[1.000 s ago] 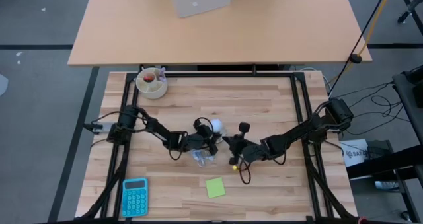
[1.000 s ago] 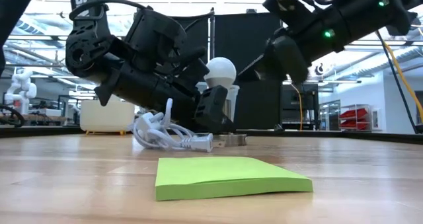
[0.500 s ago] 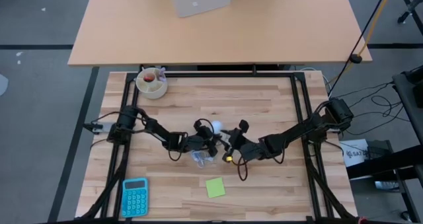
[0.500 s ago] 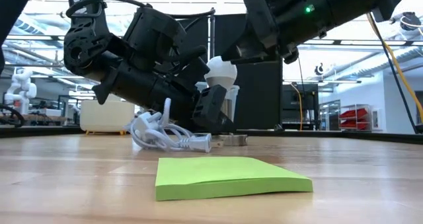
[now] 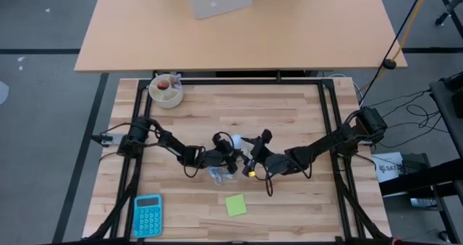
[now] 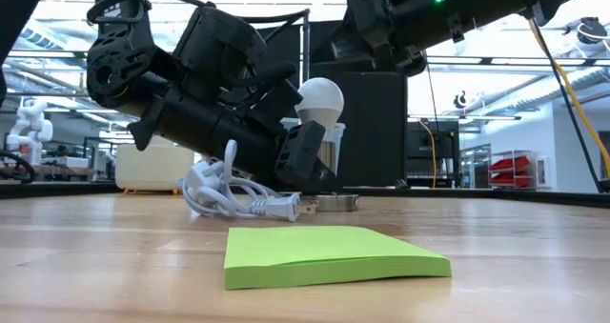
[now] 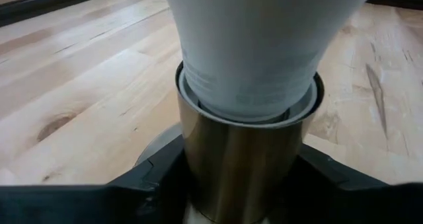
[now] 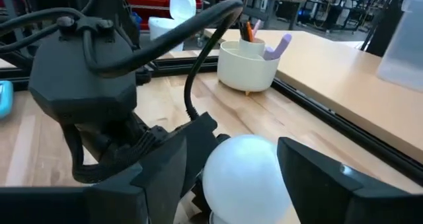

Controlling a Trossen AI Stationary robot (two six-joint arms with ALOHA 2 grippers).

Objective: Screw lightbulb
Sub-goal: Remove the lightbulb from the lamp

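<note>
The white lightbulb (image 6: 319, 99) stands upright with its narrow end in a silvery metal socket (image 7: 244, 164) near the table's middle. My left gripper (image 6: 319, 166) comes in low from the table's left and is shut on that socket. My right gripper (image 8: 241, 151) comes from the right. It is open, one finger on each side of the bulb's globe (image 8: 244, 174), and in the low view it sits slightly above the globe. A coiled white cable (image 6: 238, 194) lies on the table beside the socket. My left gripper pinches the socket's metal cylinder (image 7: 198, 171) between its two fingers, one on each side, below the rim where the bulb enters. The fingers come in nearly level from the table's left. The socket stands upright with its flat base (image 6: 334, 204) on the table.
A green sticky-note pad (image 5: 235, 204) lies near the front edge, with a blue calculator (image 5: 147, 216) at the front left. At the back left stands a white bowl (image 5: 166, 90) holding small items. A black frame (image 5: 253, 80) borders the table.
My right gripper has moved toward the table's left and far side, from beside the socket to over the bulb's globe, and has risen in the low view. The bulb and socket have stayed upright in my left gripper.
</note>
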